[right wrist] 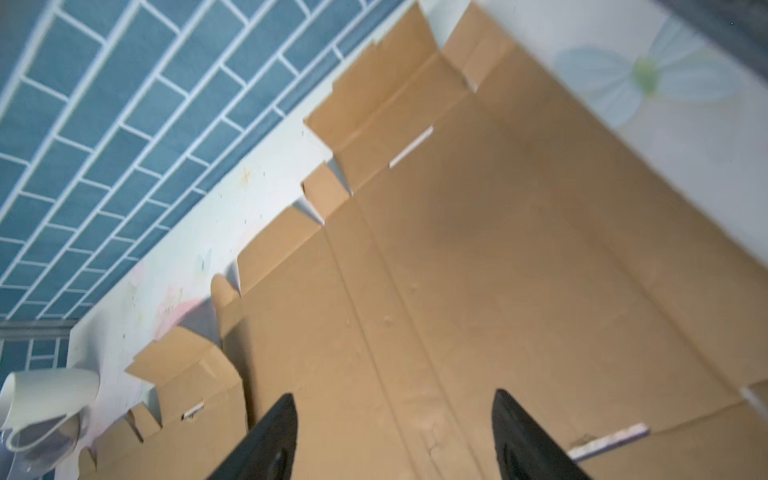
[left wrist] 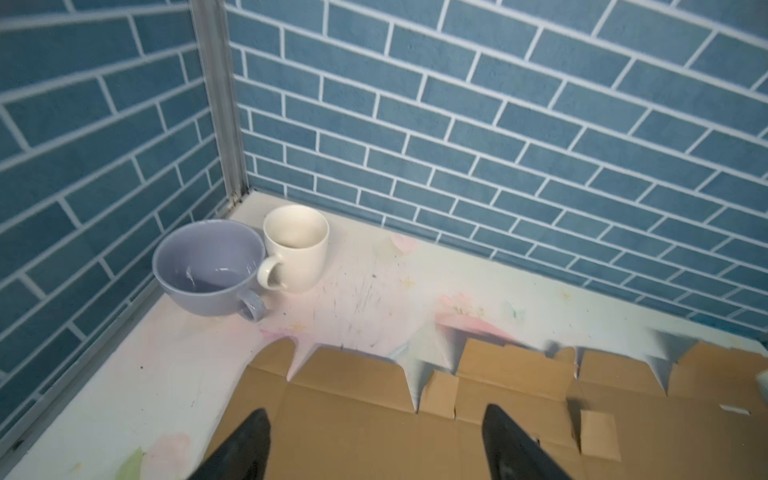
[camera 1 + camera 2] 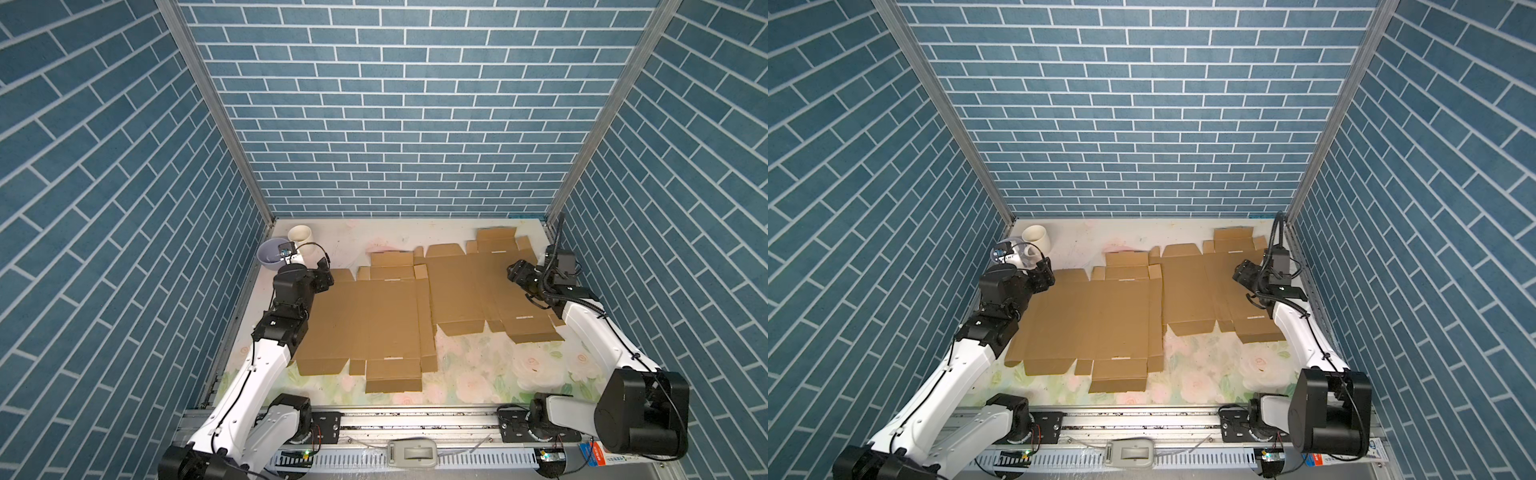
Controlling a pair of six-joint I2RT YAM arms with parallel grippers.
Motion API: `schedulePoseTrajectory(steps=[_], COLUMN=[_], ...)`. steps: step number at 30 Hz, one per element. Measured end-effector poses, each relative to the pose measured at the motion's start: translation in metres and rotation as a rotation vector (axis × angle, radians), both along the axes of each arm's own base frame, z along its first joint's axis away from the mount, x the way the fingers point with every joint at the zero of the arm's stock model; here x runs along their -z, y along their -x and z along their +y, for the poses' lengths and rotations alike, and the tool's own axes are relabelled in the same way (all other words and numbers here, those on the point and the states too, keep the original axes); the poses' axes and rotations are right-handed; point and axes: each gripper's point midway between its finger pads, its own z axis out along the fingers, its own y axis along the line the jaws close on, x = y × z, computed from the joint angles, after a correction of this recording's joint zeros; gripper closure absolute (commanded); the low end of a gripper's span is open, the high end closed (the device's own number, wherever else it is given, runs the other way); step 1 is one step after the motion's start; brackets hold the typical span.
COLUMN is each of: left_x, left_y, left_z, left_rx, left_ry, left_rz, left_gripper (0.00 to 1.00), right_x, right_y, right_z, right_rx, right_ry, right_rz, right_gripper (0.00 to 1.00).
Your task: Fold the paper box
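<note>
Left fingers (image 2: 245,449), right fingers (image 1: 270,436): apart, empty.
Worktop (image 3: 478,374): floral, carries everything.
Large box blank (image 3: 365,324): flat, unfolded, left of centre beneath left fingers.
Small box blank (image 3: 478,291): flat, just beside it, beneath right fingers.
Lilac cup (image 2: 208,266), white mug (image 2: 295,245): far left corner, side by side.
Step, judged: approach, nothing folded yet.
Next calls for pinching an edge flap and lifting along its crease.

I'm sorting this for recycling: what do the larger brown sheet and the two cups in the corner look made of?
Larger brown sheet: thin cardboard, matte, judging by scored creases and die-cut flaps. Lilac cup: likely glazed ceramic; glossy highlights inside. Cream mug: probably ceramic too, smooth satin glaze, thick rim.
</note>
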Motion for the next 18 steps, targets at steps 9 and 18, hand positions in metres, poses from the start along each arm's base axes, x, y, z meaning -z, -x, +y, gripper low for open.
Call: schedulePoseTrajectory(steps=[9,18], left_x=[0.098,0.168], left_y=[0.003,0.017], left_z=[-0.116,-0.160], left_rx=[0.324,0.429], left_ry=[0.048,0.166], left_rz=[0.382,0.572], left_gripper=[0.29,0.41], right_x=[0.064,0.088], right_y=[0.064,0.105], right_z=[0.148,0.204], right_rx=[-0.352,-0.523], right_ry=[-0.121,-0.229], right_rz=[0.297,0.452], right_gripper=[0.47,0.41])
